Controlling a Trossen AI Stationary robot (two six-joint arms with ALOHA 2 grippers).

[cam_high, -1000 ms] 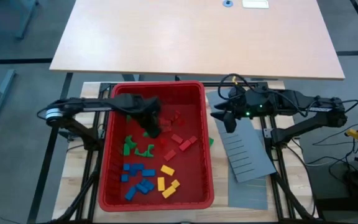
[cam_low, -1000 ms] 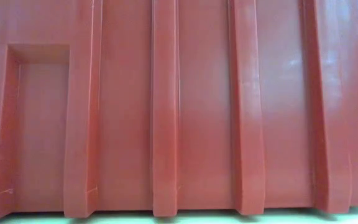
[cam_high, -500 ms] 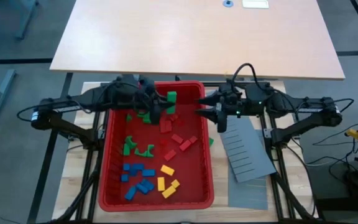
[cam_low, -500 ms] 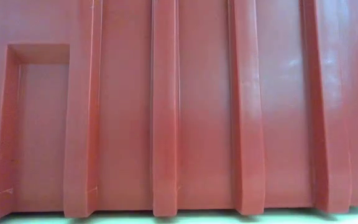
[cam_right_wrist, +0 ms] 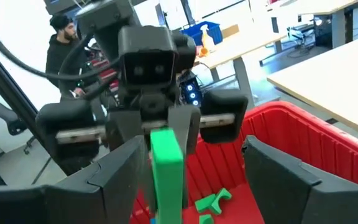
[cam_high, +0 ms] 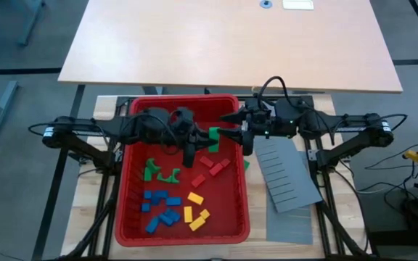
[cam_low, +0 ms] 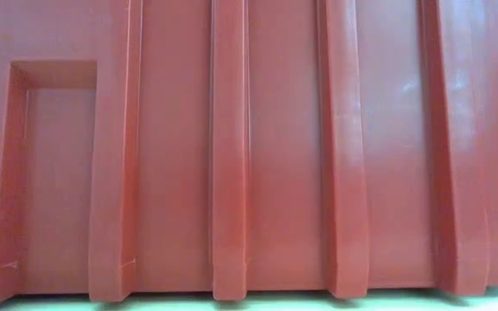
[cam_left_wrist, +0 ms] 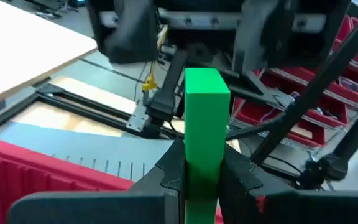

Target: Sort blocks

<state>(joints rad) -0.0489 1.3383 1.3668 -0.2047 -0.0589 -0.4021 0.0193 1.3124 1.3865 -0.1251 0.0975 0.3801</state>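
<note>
Blocks: small bricks and some green arches, sorted loosely by colour on the bin (cam_high: 132, 225) floor — green cluster (cam_high: 161, 173), blue cluster (cam_high: 160, 209), yellow cluster (cam_high: 196, 209), red cluster (cam_high: 210, 165). One green block (cam_high: 212, 135) is up in the air over the bin's far half, between both grippers. Left gripper (cam_high: 191, 138) is clamped on it; in the left wrist view the block (cam_left_wrist: 205, 140) stands upright with a finger (cam_left_wrist: 170, 176) pressed against each side. Right gripper (cam_high: 232, 129) faces it, fingers spread wide, one either side of the block (cam_right_wrist: 166, 167) but not touching. Bin is red plastic, ribbed wall (cam_low: 232, 155) fills the low view. It sits on a pale wood table (cam_high: 85, 199); grey slotted panel (cam_high: 287, 174) lies beside the bin under the right arm. Big bare desk (cam_high: 231, 40) beyond. Person (cam_right_wrist: 62, 43) visible in the room behind the left arm, plus red storage bins (cam_left_wrist: 309, 93) on racks.
</note>
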